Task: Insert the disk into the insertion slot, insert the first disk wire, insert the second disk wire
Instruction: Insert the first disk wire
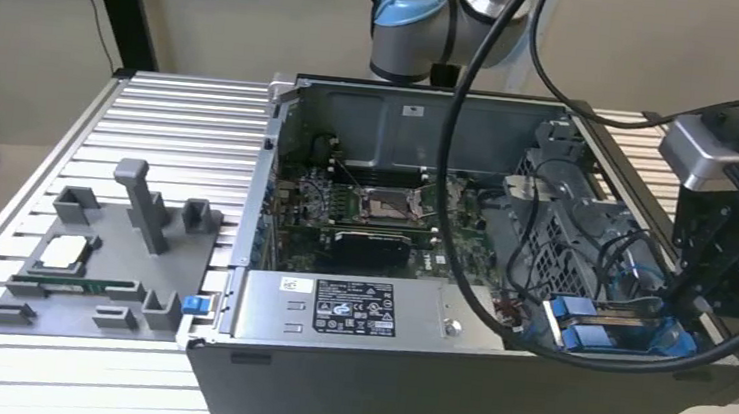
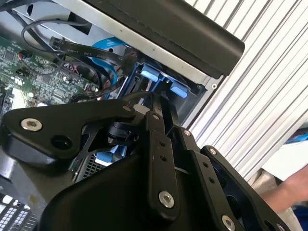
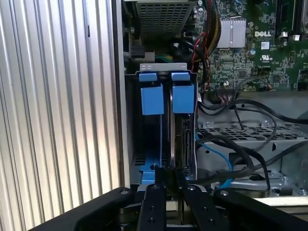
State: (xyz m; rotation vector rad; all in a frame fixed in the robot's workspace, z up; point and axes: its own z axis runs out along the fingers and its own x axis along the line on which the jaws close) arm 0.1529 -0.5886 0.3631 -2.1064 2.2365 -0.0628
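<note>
The disk [image 3: 184, 137] stands on edge inside the insertion slot [image 3: 131, 120], the drive bay at the corner of the computer case [image 1: 460, 396] toward the exterior view's right. Two blue tabs [image 3: 183, 97] sit side by side at the bay's far end, and they look level with each other.

Your gripper [image 3: 172, 175] is down at the bay's near end. Its fingers are drawn close together with a pale sliver between them, so judge it as holding a wire's plug at the disk's end.

By the look of it, you are at the wire stage, with the disk already in the slot and a wire at its end.

- **Push direction:** Push straight along the bay's length and keep the plug parallel to the grey walls, because any slant will likely jam it against the disk's end.
- **Alignment check:** Use the disk's end as your check; if the plug sits crooked to it, back off a little and square up.
- **Force:** Go gently. The plug should slide in rather than need driving.
- **Cables:** Mind the black cables [image 3: 240, 144] and the thin blue cable [image 3: 216, 156]. They loop just beside the bay on the motherboard [image 3: 250, 43] side and could be dragged in or pinched.
- **Table side:** On the other side, the ribbed aluminium table [image 3: 57, 120] leaves you room.
</note>
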